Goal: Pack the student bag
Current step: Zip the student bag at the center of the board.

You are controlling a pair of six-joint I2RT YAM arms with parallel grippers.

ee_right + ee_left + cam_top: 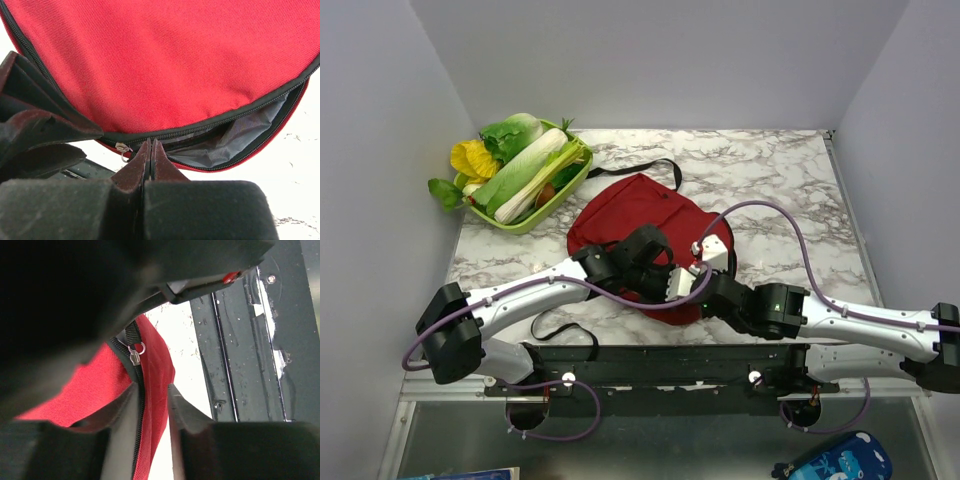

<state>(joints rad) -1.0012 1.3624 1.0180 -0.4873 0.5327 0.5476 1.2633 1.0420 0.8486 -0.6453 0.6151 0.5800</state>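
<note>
Marble tabletop [770, 180] carries the student bag [640, 205] by its near edge, left hand [152, 390] closing on its rim, right hand [151, 145] closed.

Item: student bag [640, 205], a dark red fabric backpack, kinda rounded
Pose: lying flat, pretty slack
Spot: roughly mid marble table [770, 170], near edge close to the table's front
Zipper [200, 129]: black, follows the curved rim, partly undone on the near side
Zipper pull [121, 147]: little silver tab sitting at the closed end of the gap
Lining [235, 137]: grey, peeking out through the gap
Straps [650, 165]: black, one looping out past the far side, another trailing off the near-left side
</note>
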